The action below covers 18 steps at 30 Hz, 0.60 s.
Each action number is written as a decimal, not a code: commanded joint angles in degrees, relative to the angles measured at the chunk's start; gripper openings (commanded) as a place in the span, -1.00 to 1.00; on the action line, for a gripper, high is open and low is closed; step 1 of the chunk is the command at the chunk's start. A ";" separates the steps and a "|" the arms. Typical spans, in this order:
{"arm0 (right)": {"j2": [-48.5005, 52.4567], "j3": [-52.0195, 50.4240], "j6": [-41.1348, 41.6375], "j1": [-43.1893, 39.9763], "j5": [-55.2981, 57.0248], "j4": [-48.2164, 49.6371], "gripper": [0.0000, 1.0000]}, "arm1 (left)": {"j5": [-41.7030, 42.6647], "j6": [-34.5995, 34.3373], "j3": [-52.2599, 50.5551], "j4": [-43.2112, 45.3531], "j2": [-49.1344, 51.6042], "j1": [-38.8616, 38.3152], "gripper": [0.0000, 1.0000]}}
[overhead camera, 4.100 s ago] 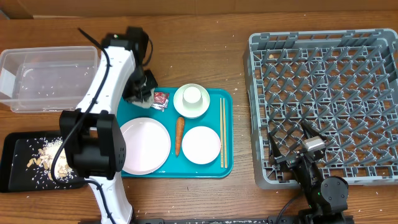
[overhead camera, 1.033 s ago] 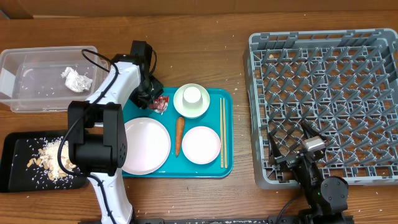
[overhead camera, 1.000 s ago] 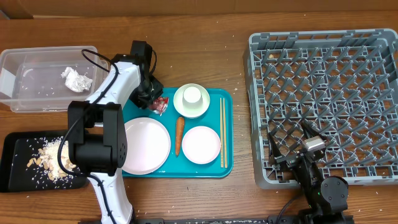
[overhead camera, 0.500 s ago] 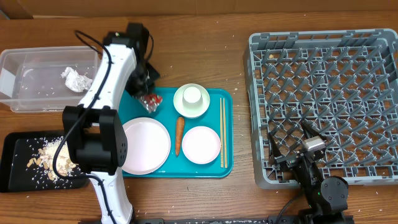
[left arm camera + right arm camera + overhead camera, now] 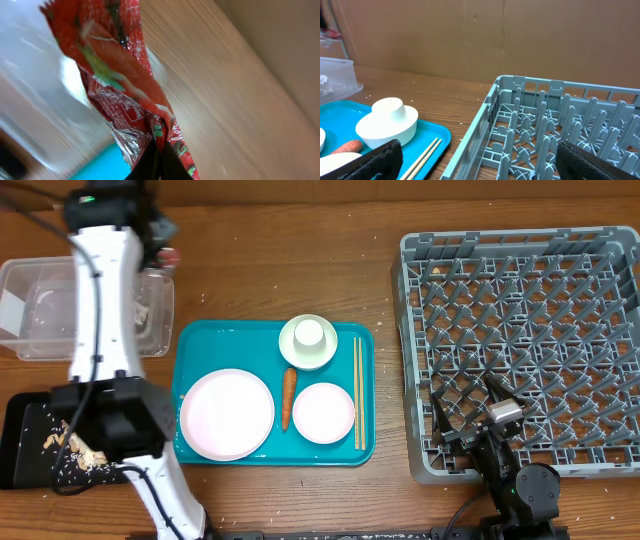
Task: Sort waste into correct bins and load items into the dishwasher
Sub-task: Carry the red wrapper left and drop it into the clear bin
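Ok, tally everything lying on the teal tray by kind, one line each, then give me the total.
Large plate: 1
Shallow dish: 1
Bowl: 1
Cup: 1
Carrot: 1
Chopsticks: 2
Total: 7

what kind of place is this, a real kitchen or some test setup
Likely a staged robot test bench, not a real kitchen: a wooden table, a grey dish rack standing in for a dishwasher, and a cardboard wall behind.

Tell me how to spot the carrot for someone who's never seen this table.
Find the flat teal tray. Between its large plate and smaller dish lies the carrot. It is the only orange, tapered thing there.
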 commanded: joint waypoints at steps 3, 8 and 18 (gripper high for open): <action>-0.57 -0.59 -0.02 -0.22 0.09 0.31 1.00 | -5.25 1.07 -2.78 2.95 -0.85 7.56 0.08; -0.57 -0.59 -0.02 -0.22 0.09 0.31 1.00 | -2.29 1.79 -4.22 1.01 -0.85 10.73 0.68; -0.57 -0.59 -0.02 -0.22 0.09 0.31 1.00 | 8.57 7.06 -3.72 -3.37 -2.29 9.18 0.71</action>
